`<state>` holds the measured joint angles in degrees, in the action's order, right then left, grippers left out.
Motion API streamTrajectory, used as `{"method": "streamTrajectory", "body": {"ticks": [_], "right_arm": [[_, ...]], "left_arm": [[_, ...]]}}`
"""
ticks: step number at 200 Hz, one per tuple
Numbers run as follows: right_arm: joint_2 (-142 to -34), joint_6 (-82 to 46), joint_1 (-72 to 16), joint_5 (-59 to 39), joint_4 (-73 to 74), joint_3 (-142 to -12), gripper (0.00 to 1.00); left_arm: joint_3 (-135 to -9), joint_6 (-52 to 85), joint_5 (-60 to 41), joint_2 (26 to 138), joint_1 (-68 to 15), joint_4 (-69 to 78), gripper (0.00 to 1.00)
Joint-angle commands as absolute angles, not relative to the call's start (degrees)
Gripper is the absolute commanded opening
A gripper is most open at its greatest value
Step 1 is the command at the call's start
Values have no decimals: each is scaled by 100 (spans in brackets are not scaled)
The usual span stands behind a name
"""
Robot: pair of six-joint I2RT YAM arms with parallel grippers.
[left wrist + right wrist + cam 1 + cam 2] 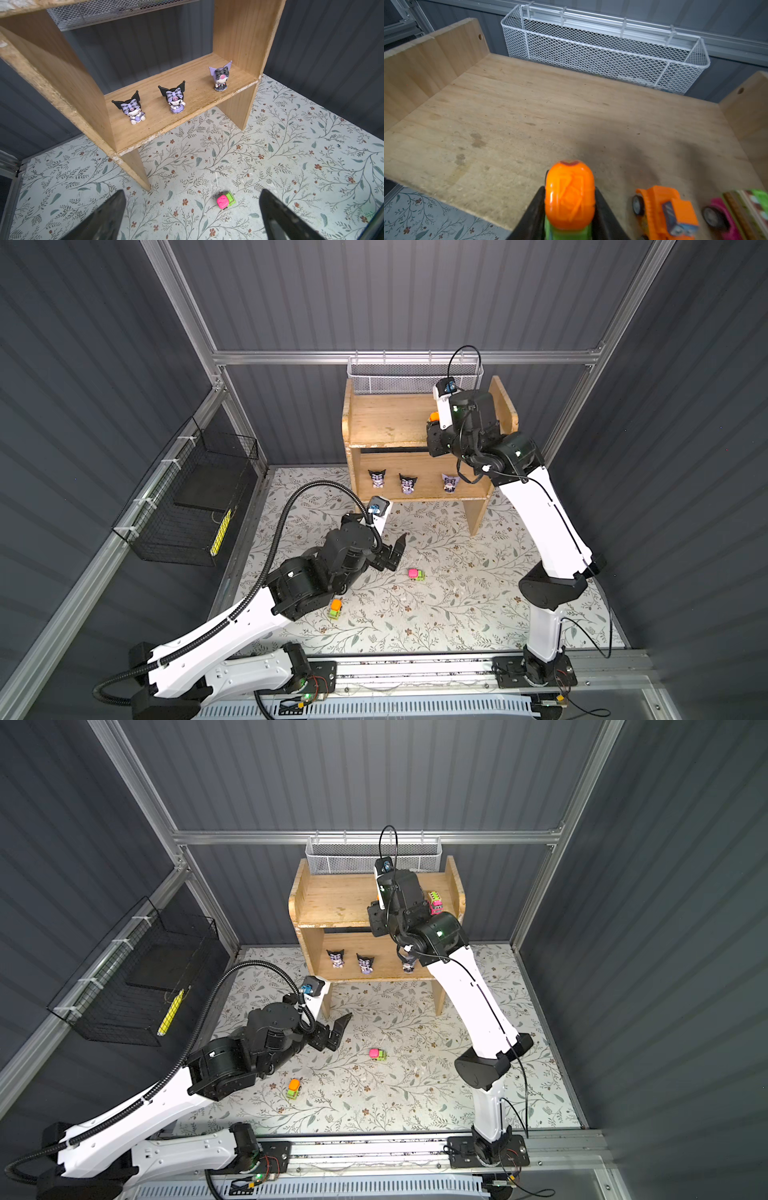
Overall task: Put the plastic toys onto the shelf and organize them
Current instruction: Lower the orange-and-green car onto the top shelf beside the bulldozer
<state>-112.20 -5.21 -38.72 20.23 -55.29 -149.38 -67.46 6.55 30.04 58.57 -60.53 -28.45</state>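
Shelf [390, 423]: upper middle of both top views, standing on the mat [457, 614], back to the rear wall.
Mesh basket [399, 381]: on the rear wall, just behind the top tier.
Wire basket [187, 506]: on the left wall, middle left of frame.
Lower tier: left figurine [377, 480], middle figurine [407, 483] and right figurine [450, 482], upright in a row, apart.
Top tier: inner car [666, 209] and outer car [737, 216], side by side toward its right end.
Right gripper [570, 190]: over the top tier's front edge, clamped on the held car [570, 195], just beside the inner car.
Mat: centre car [416, 574] mid-frame; front car [336, 609] lower and further left, beside the left arm.
Left gripper [192, 192]: above the mat, left of the centre car, jaws wide apart.
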Motion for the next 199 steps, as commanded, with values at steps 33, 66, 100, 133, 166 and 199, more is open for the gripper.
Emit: {"method": "streamTrajectory", "body": {"ticks": [33,66,100,133,166,199], "right_arm": [[-11311,-654,-3772,1925,-5370,-15070,36],[-11354,-704,-3731,1922,-5348,-15073,37],[-11406,-764,-3692,1897,-5348,-15073,37],[-11424,-773,-3668,1905,-5350,-15071,39],[-11407,-788,-3656,1893,-5359,-15065,42],[-11371,-780,-3657,1850,-5348,-15070,46]], "left_arm": [[-6725,480,3153,5747,-6021,-2815,100],[-6715,431,3199,5748,-6021,-2821,100],[-6704,413,3218,5710,-6021,-2847,100],[-6701,404,3226,5691,-6021,-2857,100],[-6715,396,3222,5717,-6021,-2866,100],[-6690,422,3222,5704,-6021,-2862,100]]}}
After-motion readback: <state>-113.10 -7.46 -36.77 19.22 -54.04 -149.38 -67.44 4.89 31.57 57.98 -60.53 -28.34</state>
